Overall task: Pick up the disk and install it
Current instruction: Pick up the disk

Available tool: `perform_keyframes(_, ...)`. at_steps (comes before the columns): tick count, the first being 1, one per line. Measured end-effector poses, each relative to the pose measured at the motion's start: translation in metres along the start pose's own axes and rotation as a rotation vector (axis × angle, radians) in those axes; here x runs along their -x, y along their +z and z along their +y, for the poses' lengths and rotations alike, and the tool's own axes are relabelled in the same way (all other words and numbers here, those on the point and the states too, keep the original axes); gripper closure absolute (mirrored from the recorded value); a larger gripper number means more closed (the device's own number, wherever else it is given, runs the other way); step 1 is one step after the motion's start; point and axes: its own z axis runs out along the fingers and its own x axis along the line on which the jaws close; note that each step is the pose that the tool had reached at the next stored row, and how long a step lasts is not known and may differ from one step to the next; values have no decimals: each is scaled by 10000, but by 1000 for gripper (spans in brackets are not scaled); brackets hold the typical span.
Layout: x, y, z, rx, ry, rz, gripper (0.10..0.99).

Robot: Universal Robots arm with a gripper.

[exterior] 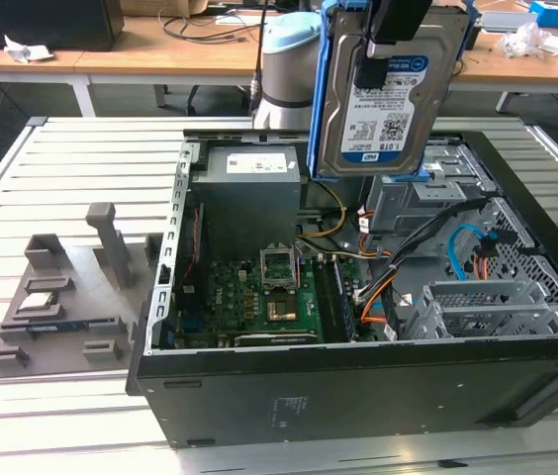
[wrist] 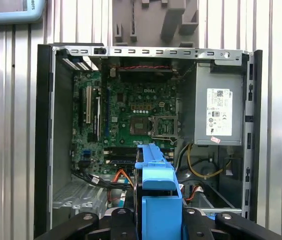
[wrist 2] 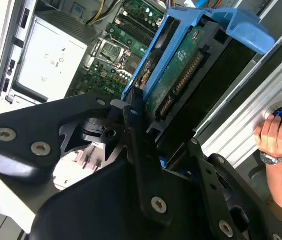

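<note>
The fingers [wrist 2: 132,122] pinched the disk [exterior: 383,99], which hung upright above the open case [exterior: 358,396]; in my judgement, it needed a firm grip and careful alignment, clear of the cables [exterior: 427,224]

Disk [exterior: 383,99]: silver metal, paper label, smooth blue plastic frame. Gripper [wrist 2: 161,126] was matt black; table [exterior: 61,148] was ribbed metal.

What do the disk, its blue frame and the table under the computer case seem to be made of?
The disk: likely metal, dull silver body with a paper-like label. Its blue frame: probably moulded plastic, smooth with a soft sheen. The table: apparently aluminium, pale grey ribbed slats.
</note>
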Motion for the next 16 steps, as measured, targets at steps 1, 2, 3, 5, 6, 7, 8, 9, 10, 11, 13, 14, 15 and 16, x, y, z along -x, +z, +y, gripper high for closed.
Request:
perform_keyframes(1, -20, 2, 0, 0, 0, 0, 725)
perform_keyframes(2, -34, 3, 0, 0, 0, 0, 725)
perform_keyframes(3, -44, 4, 1, 0, 0, 0, 725)
perform_keyframes(5, -76, 8, 1, 0, 0, 0, 725)
perform_keyframes(6, -85, 8, 1, 0, 0, 0, 725)
perform_keyframes(7, -101, 10, 1, 0, 1, 0, 725)
perform_keyframes(8, -111, 11, 1, 0, 0, 0, 725)
perform_keyframes(9, -129, 13, 2, 0, 0, 0, 725)
perform_keyframes(10, -144, 15, 2, 0, 0, 0, 725)
perform_keyframes(11, -158, 16, 2, 0, 0, 0, 725)
perform_keyframes(13, -181, 19, 2, -1, 0, 0, 725)
perform_keyframes(14, -188, 20, 2, 0, 0, 0, 725)
perform_keyframes(15, -199, 21, 2, 0, 0, 0, 725)
perform_keyframes(16, -208, 22, 3, 0, 0, 0, 725)
